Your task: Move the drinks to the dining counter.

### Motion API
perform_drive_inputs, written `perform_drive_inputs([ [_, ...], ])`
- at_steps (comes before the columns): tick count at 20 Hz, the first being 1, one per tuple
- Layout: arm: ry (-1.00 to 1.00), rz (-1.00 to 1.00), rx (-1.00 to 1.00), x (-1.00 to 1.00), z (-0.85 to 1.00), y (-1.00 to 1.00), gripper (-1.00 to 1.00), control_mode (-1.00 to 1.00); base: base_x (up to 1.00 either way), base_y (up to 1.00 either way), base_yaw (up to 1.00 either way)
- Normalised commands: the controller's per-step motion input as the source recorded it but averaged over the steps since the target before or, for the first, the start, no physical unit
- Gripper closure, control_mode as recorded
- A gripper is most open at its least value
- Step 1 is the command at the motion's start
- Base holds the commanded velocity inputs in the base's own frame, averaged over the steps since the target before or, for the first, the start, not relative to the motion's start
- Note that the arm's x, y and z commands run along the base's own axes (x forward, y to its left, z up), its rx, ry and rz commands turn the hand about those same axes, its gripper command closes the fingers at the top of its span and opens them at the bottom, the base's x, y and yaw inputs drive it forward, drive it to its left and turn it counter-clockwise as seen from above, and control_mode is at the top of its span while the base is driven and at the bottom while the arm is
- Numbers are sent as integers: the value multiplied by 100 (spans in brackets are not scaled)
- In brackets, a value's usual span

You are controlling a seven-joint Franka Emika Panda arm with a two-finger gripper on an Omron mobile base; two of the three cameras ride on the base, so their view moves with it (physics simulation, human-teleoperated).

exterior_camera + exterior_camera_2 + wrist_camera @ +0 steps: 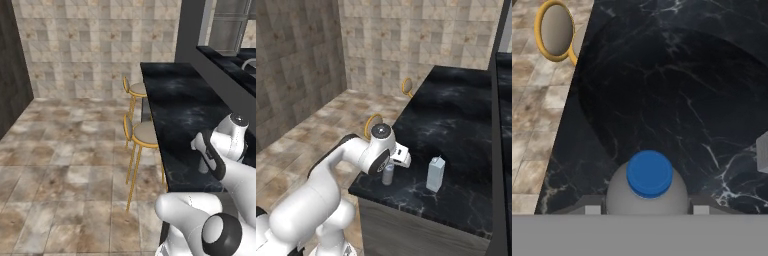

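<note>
Claw point(389, 172) low over near left corner of dining counter point(456, 125), hand bent down from white arm. Bottle point(388, 175) directly beneath claw, upright on the black marble, close to the counter's left edge. In hand view, blue cap point(649, 173) centred between the two finger tips point(592, 209), grey body bulging either side of it; tips flank the bottle at left and right. Cannot tell whether pads press the bottle or stand just clear of it; gap looks about bottle-wide.

Carton point(435, 175) upright on same slab, to the right of claw, near but apart from bottle, gable top up, grey-blue print on side face. In hand view a sliver of it point(762, 152) at right edge, level with and ahead of the cap.

Beyond claw, long stretch of veined black marble running away toward tiled wall point(421, 40). Left of claw and below counter level, two gold-legged stools: nearer stool point(144, 135) tucked against counter side, farther stool point(136, 90) behind it along same edge. Round backrest of one stool point(556, 30) at upper left in hand view, off the counter edge.

Right of claw, past the slab, raised dark ledge point(225, 60). Stone-tile floor point(65, 165) spread out left of counter
</note>
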Motion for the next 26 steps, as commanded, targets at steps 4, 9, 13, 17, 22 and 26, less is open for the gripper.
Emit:
perform_drive_inputs([
  [4,0,0,0,2,0,0,100,-100,0,0,0],
  [9,-1,0,-1,6,-8,0,100,-100,0,0,0],
  [13,-2,0,-1,10,-11,0,100,-100,0,0,0],
  [17,-2,0,-1,17,-13,0,100,-100,0,0,0],
  [22,-2,0,-3,27,-17,0,100,-100,0,0,0],
  [26,-1,0,-2,28,-16,0,100,-100,0,0,0],
])
